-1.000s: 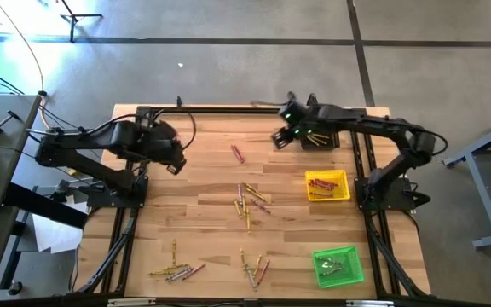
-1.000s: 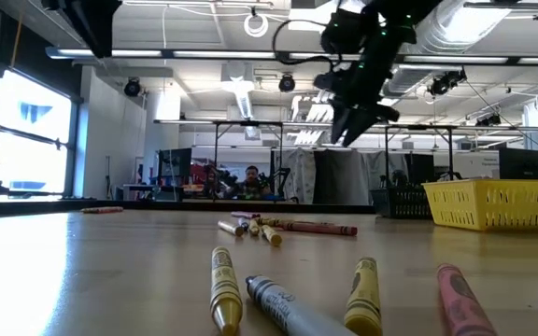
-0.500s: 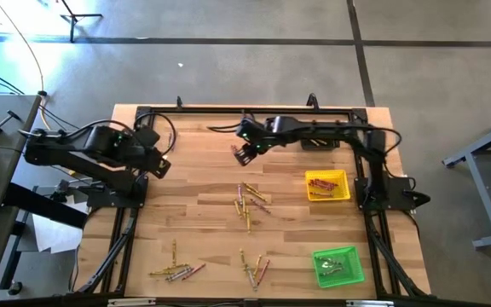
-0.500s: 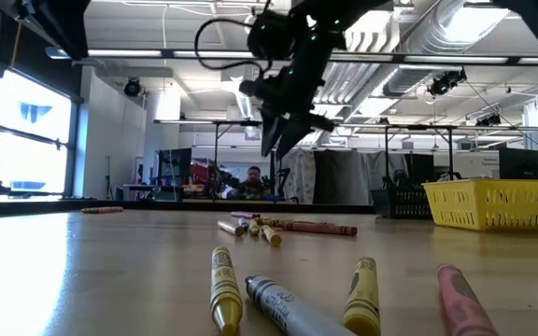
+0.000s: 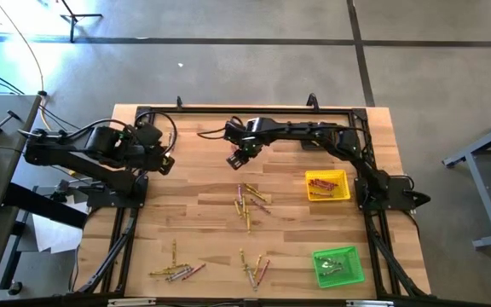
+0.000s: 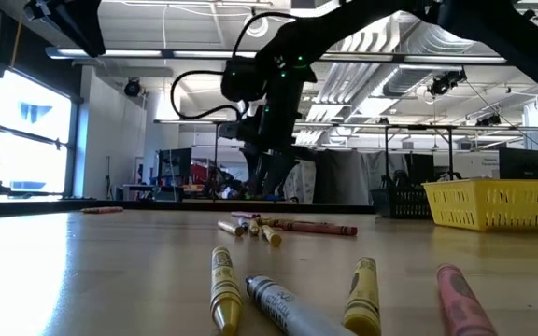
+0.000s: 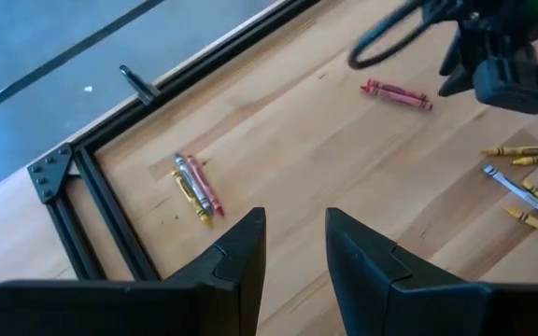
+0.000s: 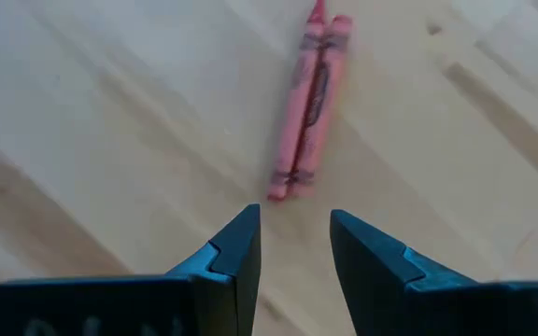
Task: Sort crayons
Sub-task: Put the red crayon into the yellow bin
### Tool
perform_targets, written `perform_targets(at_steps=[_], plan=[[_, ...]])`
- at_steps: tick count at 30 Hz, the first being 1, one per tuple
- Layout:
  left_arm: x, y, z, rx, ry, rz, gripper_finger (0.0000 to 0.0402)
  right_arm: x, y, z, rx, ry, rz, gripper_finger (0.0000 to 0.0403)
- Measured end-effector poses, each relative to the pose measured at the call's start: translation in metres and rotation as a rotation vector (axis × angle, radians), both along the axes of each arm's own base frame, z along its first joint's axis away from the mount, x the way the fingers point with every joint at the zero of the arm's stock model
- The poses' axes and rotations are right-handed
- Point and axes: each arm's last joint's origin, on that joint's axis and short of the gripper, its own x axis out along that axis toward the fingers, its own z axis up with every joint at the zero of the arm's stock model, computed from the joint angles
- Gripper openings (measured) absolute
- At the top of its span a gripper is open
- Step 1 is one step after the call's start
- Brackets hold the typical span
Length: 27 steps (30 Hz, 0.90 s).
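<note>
right arm: reached from its base on the right across the far part of the pale wooden plank table (image 5: 203, 205), forearm long and nearly level, wrist bent down.
right gripper (image 5: 237, 159): low over the far-centre of the table, two dark fingers (image 8: 241, 252) parted by a narrow gap, nothing between them.
target: pair of red-pink crayons (image 8: 309, 110) lying side by side, touching, flat on the wood, just ahead of the right fingertips, not touched.
left arm: folded back at the far-left edge, elbow out past the table.
left gripper (image 5: 165, 162): above the far-left of the table, fingers (image 7: 241, 257) slightly apart, empty.
left wrist view: three crayons (grey, yellow, red) (image 7: 194, 185) together beside the black metal frame rail (image 7: 101, 201).
middle cluster: loose yellow, grey and pink crayons (image 5: 247, 203), well apart from the right gripper.
near edge: two more loose crayon groups (image 5: 177, 269), (image 5: 254, 268).
yellow square plastic tray (image 5: 327, 186): right side, red crayons inside.
green square plastic tray (image 5: 338, 264): near-right corner, crayons inside, colours not clear.
low view: yellow crayon (image 6: 223, 287), grey crayon (image 6: 283, 306), second yellow crayon (image 6: 362, 297) and pink crayon (image 6: 460, 299) closest to the camera.
</note>
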Motion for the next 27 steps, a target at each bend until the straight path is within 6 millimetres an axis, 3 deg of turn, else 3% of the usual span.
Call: perform_targets(at_steps=[11,27], plan=[[0.000,0.001,0.001,0.028,-0.004,0.009,0.0099,-0.001,-0.017,-0.021,0.007,0.060,-0.012,0.0116],[0.000,0.001,0.001,0.034,-0.013,0.020,0.0099,0.003,-0.033,-0.020,-0.018,-0.024,-0.042,0.0116]])
